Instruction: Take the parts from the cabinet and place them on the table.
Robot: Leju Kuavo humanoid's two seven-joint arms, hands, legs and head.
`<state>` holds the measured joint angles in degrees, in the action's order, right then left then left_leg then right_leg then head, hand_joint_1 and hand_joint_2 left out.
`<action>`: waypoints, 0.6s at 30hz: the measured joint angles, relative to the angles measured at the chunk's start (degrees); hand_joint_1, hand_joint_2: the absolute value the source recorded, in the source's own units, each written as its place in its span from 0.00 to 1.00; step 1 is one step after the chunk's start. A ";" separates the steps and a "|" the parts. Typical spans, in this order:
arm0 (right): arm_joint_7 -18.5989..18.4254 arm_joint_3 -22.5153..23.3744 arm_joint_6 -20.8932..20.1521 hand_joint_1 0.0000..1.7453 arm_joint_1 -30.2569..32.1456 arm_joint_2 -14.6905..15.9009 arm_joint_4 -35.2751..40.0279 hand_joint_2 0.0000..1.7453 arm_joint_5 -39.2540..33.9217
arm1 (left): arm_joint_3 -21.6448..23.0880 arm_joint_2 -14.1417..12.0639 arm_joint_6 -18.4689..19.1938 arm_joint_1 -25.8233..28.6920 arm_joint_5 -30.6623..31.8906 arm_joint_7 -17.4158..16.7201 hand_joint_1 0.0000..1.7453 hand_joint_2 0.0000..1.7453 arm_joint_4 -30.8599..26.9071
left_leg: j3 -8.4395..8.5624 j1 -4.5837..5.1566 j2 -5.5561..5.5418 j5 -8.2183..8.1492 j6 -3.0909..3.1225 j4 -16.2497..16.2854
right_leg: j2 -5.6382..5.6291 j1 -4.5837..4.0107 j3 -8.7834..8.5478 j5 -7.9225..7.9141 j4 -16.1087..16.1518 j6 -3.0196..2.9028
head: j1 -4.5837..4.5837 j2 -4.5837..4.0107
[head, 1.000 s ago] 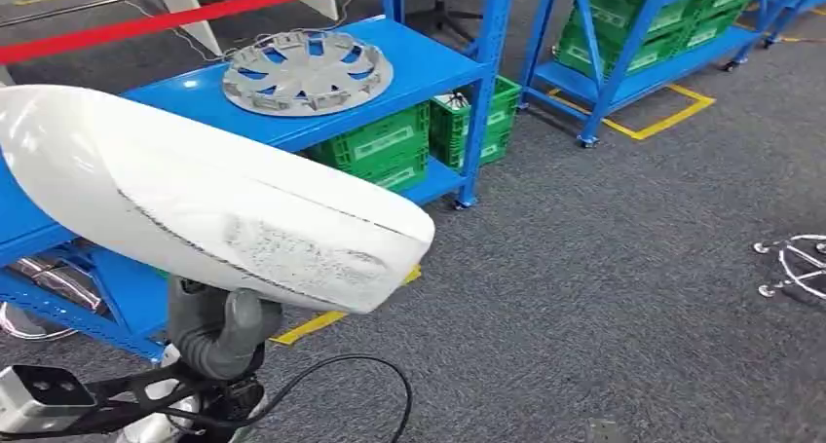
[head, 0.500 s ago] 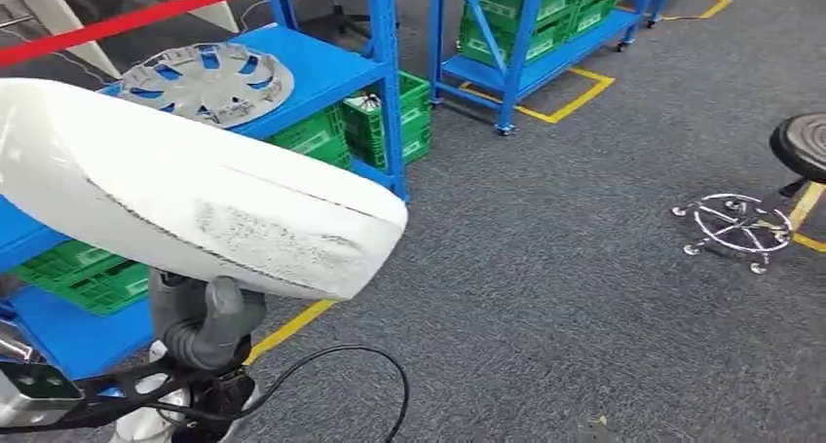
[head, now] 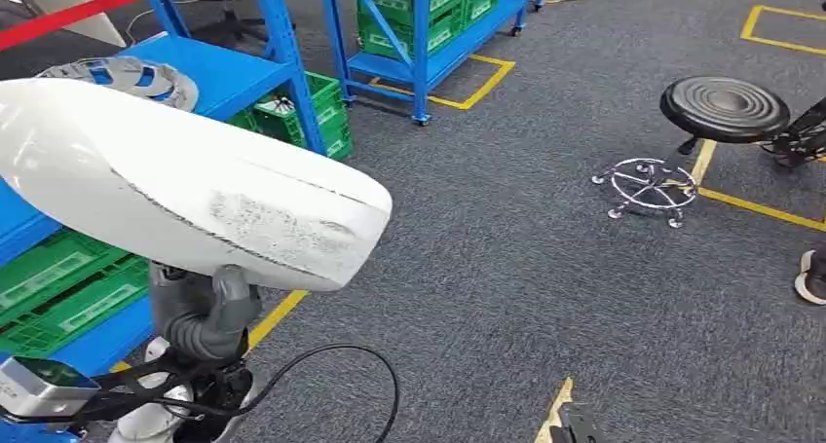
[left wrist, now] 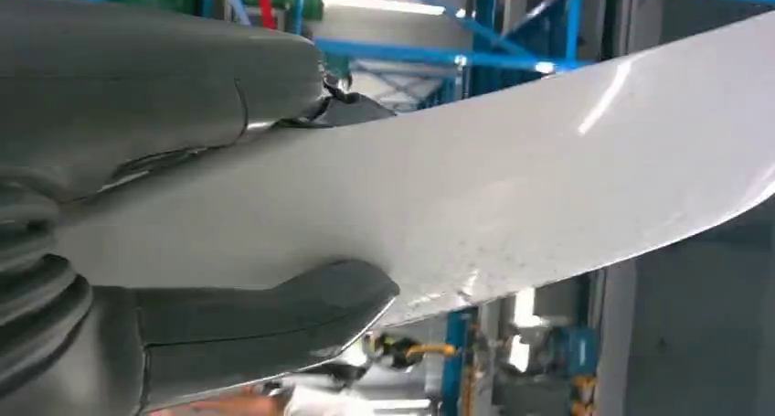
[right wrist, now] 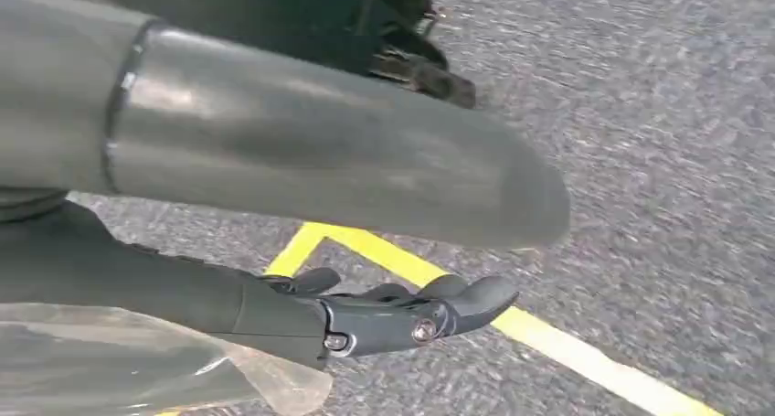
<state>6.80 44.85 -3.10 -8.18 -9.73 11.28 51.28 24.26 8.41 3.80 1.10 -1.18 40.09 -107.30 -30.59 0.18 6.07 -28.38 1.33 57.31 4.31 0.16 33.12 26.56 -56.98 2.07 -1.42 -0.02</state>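
Note:
A large white curved panel (head: 195, 185) fills the left of the head view, scuffed grey along its lower edge. My left hand (head: 200, 316) grips it from beneath; up close, the thumb and fingers (left wrist: 265, 315) clamp the panel's (left wrist: 512, 187) glossy edge. A silver hubcap (head: 117, 78) lies on the top of the blue cabinet (head: 244, 73) behind the panel. My right hand (right wrist: 393, 311) hangs over the grey carpet with fingers loosely extended and nothing in them.
Green crates (head: 58, 287) fill the cabinet's lower shelf, and a second blue rack (head: 419, 34) stands further back. A black stool (head: 726, 107) and a chrome wheeled base (head: 645, 185) stand to the right. A person's shoe (head: 810, 277) is at the right edge. Yellow floor lines (head: 760, 209) cross the carpet.
The camera has turned to the right: cabinet and hubcap slid left in the picture, and the stool and shoe came into view. The panel stays held in my left hand.

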 joint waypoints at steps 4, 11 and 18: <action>-0.44 -0.24 0.18 0.00 0.67 0.04 0.00 0.00 0.83 | 0.44 -0.28 -1.68 -0.05 0.31 0.00 1.00 1.00 0.00 | 0.19 -0.32 1.22 -0.75 -1.11 0.18 | -2.46 0.23 0.33 -0.40 0.23 -1.41 | 0.11 0.00; -1.09 -0.61 0.99 0.00 2.76 1.42 0.00 0.00 1.51 | 0.68 -1.64 -6.63 1.24 1.20 0.00 1.00 1.00 0.00 | -6.29 -0.49 -5.88 -4.81 -0.60 14.20 | -8.11 -0.15 0.41 -0.58 -0.05 -1.94 | -0.11 0.00; 0.26 -1.03 1.22 0.00 4.09 1.60 -0.02 0.00 2.99 | 1.20 -3.06 -10.03 2.28 2.40 0.00 1.00 1.00 -1.44 | -1.32 -0.44 -9.81 0.55 0.41 0.87 | -12.98 0.29 1.96 -1.41 -0.29 -0.33 | -0.26 0.00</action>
<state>7.06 43.82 -1.88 -4.09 -8.13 11.26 54.27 25.46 5.35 -6.23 3.38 1.22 40.09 -108.74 -31.91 -0.25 -3.74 -27.83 1.73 58.18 -8.68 0.45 35.08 25.16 -57.27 1.75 -1.68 -0.02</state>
